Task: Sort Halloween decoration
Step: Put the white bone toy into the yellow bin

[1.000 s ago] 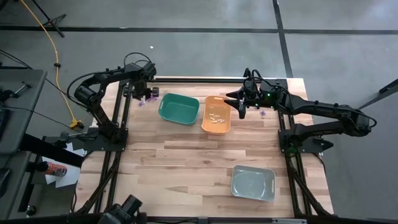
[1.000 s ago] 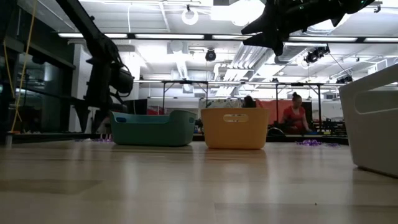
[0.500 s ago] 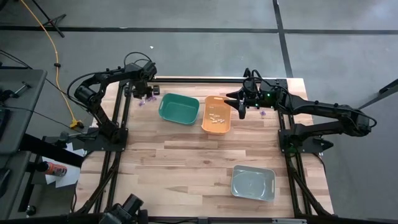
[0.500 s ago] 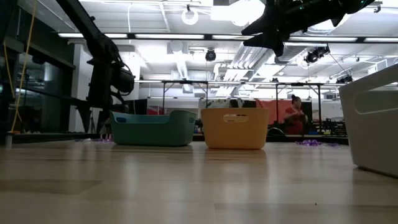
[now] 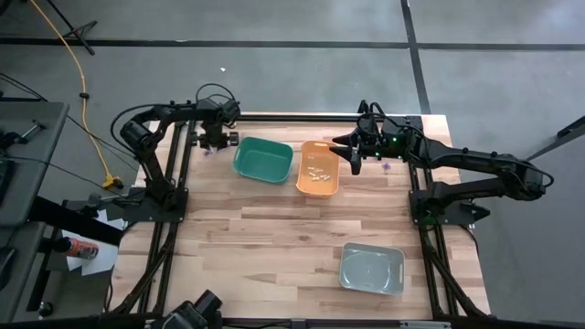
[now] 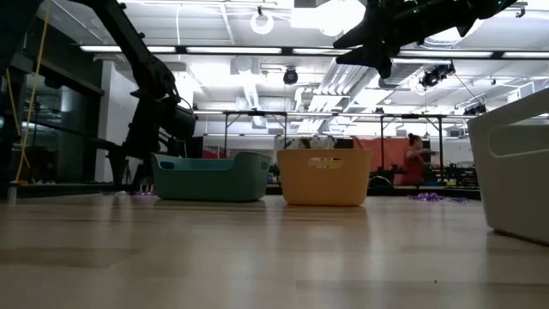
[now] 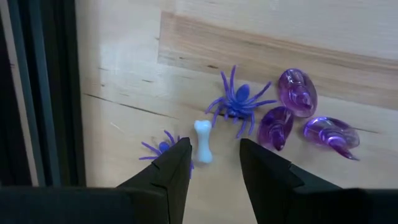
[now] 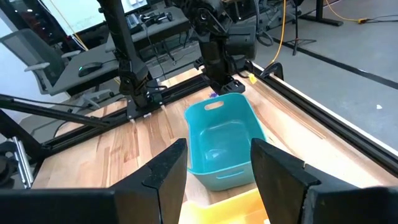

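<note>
White bone (image 7: 203,141) lengthwise between open left hand (image 7: 213,163) fingers

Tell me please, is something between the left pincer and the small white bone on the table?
Nothing visible is. The left pincer is open directly over the white bone, which lies in line with the gap between its fingers. A purple spider and a smaller spider lie close beside the bone, not covering it.

From above we cannot make out the purple trinkets (image 5: 209,151) under the left gripper (image 5: 217,143). The smaller spider (image 7: 163,148) sits half hidden behind a finger (image 7: 174,171). The grey bin (image 6: 513,167) is cut off by the low view's edge.
</note>
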### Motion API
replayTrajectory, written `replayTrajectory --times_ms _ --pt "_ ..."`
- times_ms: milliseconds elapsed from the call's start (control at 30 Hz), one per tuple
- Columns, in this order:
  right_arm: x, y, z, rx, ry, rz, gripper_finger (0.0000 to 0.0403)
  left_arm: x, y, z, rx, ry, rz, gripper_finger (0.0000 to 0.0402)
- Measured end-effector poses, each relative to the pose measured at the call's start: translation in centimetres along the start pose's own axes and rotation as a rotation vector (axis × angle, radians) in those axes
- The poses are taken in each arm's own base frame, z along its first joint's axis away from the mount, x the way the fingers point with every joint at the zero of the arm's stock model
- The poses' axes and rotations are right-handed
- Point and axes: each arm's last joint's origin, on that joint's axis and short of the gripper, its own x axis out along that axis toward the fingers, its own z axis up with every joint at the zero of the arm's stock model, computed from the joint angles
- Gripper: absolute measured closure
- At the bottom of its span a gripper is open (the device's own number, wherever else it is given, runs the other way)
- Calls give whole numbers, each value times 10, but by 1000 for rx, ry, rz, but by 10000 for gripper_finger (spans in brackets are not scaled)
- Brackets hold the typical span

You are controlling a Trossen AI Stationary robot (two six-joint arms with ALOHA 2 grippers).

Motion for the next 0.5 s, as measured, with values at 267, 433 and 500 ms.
replayTrajectory --times_ms 267,433,500 --pt "0 0 0 0 1 0 231 -2 3 4 -16 41 -48 288" --pt "0 0 -1 2 14 -4 231 -5 4 8 -29 76 -91 317" --pt "0 -1 -2 3 21 -6 231 -5 4 8 -29 79 -92 326"
